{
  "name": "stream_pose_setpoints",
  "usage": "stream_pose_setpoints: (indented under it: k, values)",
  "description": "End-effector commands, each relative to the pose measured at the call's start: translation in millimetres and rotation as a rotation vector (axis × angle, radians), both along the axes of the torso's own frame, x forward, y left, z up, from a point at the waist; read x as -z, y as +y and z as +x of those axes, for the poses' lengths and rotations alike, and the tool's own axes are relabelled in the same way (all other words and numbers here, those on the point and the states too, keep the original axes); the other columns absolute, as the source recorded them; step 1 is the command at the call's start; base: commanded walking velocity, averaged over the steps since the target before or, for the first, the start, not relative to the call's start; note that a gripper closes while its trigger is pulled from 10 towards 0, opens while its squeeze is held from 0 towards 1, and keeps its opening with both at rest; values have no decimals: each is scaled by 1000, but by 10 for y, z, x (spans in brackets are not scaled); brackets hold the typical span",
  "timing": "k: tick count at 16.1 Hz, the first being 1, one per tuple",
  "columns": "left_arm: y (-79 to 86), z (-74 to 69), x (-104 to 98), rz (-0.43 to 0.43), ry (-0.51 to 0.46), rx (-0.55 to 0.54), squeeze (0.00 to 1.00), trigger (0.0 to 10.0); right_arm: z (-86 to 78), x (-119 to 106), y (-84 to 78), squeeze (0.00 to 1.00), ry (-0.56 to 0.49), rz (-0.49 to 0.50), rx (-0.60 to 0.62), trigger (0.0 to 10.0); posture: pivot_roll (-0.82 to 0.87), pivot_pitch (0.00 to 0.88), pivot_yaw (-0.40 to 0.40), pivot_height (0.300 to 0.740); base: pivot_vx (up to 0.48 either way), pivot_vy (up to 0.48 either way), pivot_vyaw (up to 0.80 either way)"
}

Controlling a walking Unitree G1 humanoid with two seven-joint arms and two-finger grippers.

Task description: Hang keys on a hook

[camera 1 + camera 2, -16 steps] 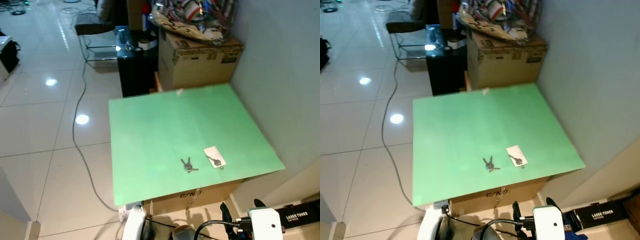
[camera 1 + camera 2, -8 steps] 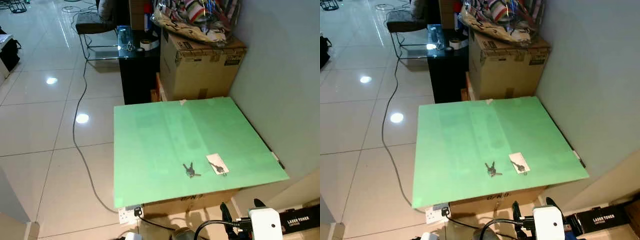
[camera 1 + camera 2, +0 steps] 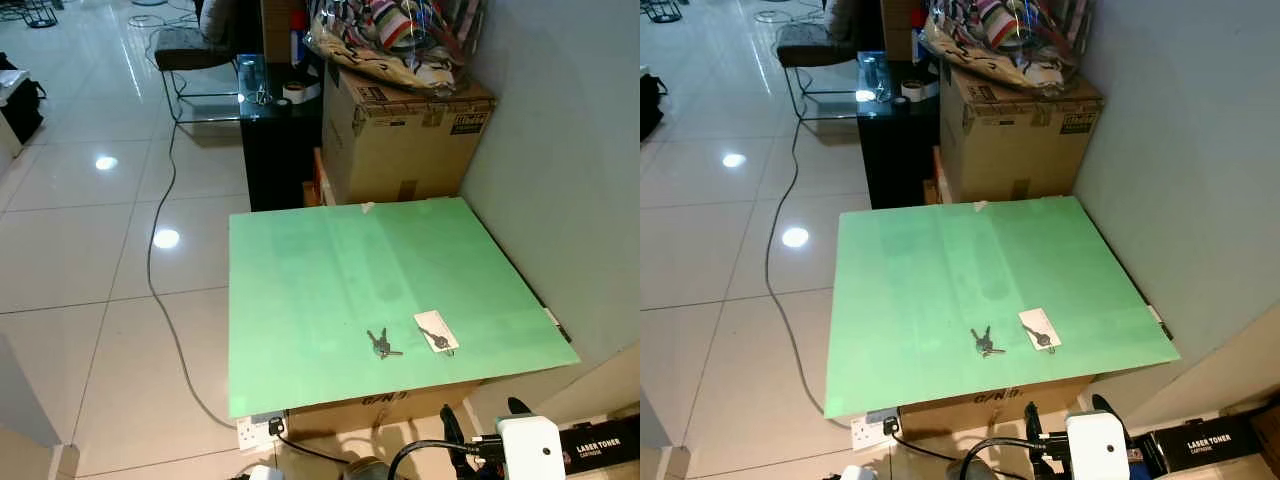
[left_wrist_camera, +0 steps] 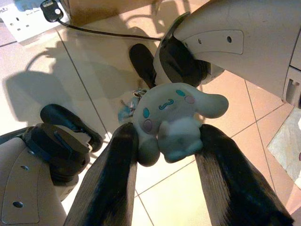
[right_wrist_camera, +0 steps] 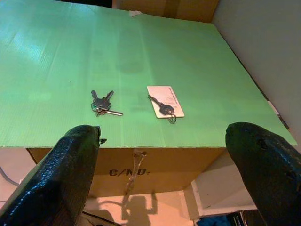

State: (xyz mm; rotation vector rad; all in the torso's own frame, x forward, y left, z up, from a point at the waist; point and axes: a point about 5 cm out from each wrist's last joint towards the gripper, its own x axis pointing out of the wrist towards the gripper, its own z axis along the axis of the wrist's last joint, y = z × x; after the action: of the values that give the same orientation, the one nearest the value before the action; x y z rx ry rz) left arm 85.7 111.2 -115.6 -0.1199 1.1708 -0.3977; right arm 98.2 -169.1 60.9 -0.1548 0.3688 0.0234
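Head views: a green sheet [image 3: 330,290] laid flat on a cardboard carton forms the bench, set against a grey wall [image 3: 560,150] on the robot's right. Near the bench's front edge lies a bunch of keys [image 3: 381,344]; just beside it, toward the wall, a single key rests on a white card [image 3: 436,332]. Behind the bench stand a large cardboard box [image 3: 405,135] topped with a striped bag [image 3: 400,35], and a black cabinet [image 3: 280,140]; a grey cable [image 3: 160,250] runs across the tiled floor [image 3: 90,260]. Right wrist view: the right gripper [image 5: 164,155] hovers in front of the bench's near edge, its jaws wide apart and holding nothing, with the bunch of keys [image 5: 102,104] and the white card [image 5: 165,100] lying beyond them. Left wrist view: the left gripper [image 4: 167,155] hangs low above the floor tiles, jaws clamped on a white plush keychain [image 4: 171,120].
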Motion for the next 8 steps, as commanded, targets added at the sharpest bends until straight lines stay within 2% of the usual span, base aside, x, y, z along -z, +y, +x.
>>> stream_pose_setpoints:
  k: [1, 2, 3, 5, 6, 7, 8]
  values:
    - [-1840, 1713, -1522, -359, -564, 334, 0, 0, -17, 11, -12, 0, 11, -9, 0, 10000, -453, 220, 155, 740, 0, 0, 0]
    - [-1840, 1713, -1522, -359, -564, 334, 0, 0, -17, 11, -12, 0, 11, -9, 0, 10000, -453, 220, 155, 740, 0, 0, 0]
    - [-1840, 1718, -1529, -363, -566, 334, 0, 0, -10, 12, -16, 0, 12, -9, -2, 10000, -452, 0, 0, 740, 0, 0, 0]
    - [-1840, 1718, -1529, -363, -566, 334, 0, 0, -10, 12, -16, 0, 12, -9, -2, 10000, -452, 0, 0, 740, 0, 0, 0]
    - [-320, 2463, -1787, -192, -939, -59, 0, 10000, 1318, 44, -39, 0, -181, 71, -83, 10000, -143, 0, 0, 740, 0, 0, 0]
    - [-131, 2493, -1830, -159, -981, -93, 0, 10000, 1476, -5, -21, 0, -203, 85, -92, 10000, -142, 0, 0, 740, 0, 0, 0]
    - [-128, 2472, -1811, -161, -978, -97, 0, 10000, 1483, -3, -3, 0, -201, 89, -99, 10000, -135, 0, 0, 740, 0, 0, 0]
